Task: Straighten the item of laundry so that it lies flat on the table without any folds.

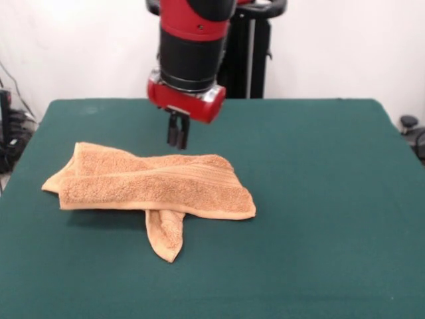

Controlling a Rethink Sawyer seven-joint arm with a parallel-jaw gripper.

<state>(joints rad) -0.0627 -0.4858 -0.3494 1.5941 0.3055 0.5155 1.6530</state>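
The orange-tan towel [149,186] lies folded over itself on the dark green table [319,199], left of centre. It forms a long bunched strip with a ribbed band near its right end, and one corner flap [166,236] sticks out toward the front from under it. My gripper [178,136] hangs from the red and black arm just above and behind the towel's far edge, a little clear of it. Its two dark fingers [172,133] are close together and hold nothing.
The robot's black pedestal [249,53] stands at the far side of the table. Cables and dark equipment [10,133] sit beyond the table's left edge, and a black object [412,133] beyond the right edge.
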